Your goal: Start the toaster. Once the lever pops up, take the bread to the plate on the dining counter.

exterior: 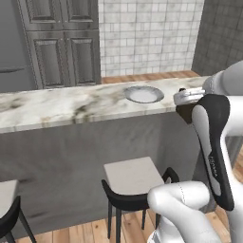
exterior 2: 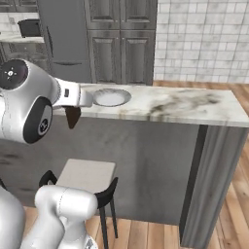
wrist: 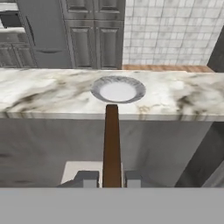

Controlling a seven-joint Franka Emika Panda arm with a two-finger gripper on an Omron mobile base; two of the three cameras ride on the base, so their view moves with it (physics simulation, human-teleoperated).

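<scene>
Bread (wrist: 112,144) sat pinched edge-on in the claw (wrist: 111,178), its long axis pointing straight ahead toward the plate (wrist: 118,90). That plate lay on the dining counter (wrist: 43,94), beyond and above the slice's far tip, which reached just past the counter's near edge in view.

Beige-seated stools (exterior: 130,175), grey cabinets (exterior: 66,45), tiled wall (exterior: 147,35)

The tabletop (wrist: 39,94) is polished white marble with grey-brown veins over a matt grey panel, the plate (wrist: 98,85) a smooth light grey glaze with a speckled rim, the bread (wrist: 112,144) matt dark brown, and the floor (exterior: 147,76) wooden boards.
</scene>
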